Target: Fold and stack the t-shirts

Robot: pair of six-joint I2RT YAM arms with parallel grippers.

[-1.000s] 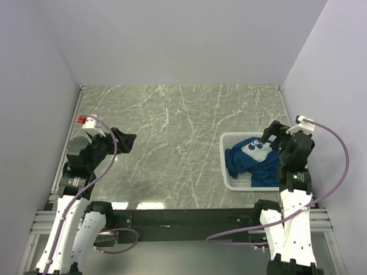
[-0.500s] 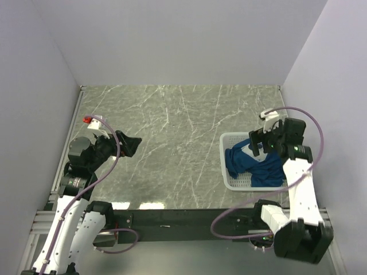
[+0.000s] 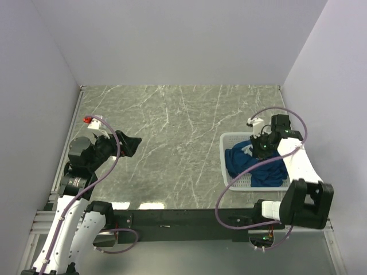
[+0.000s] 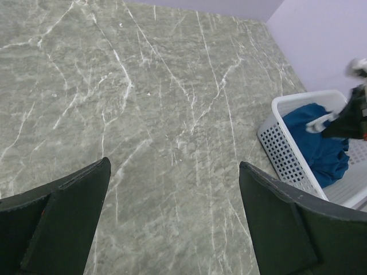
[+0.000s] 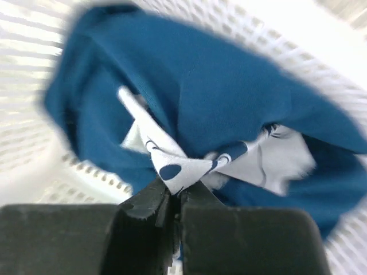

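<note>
Black and clenched, the right claw [image 5: 175, 195] is pinching a fold of white printed cloth on the dark blue t-shirt [image 5: 229, 97], lying crumpled in the white mesh basket [image 3: 229, 182] at the worktop's [image 3: 172, 126] right side. A second ago it was gaping, so I'd judge the lift-out is only beginning; the left claw [image 3: 129, 143] is waiting, spread wide, at the left.

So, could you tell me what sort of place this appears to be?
Probably a lab robot test cell: a left arm and right arm bolted at the edge of a marble-look table, plain pale walls boxing it in on three sides, and a white basket holding a blue t-shirt.
</note>
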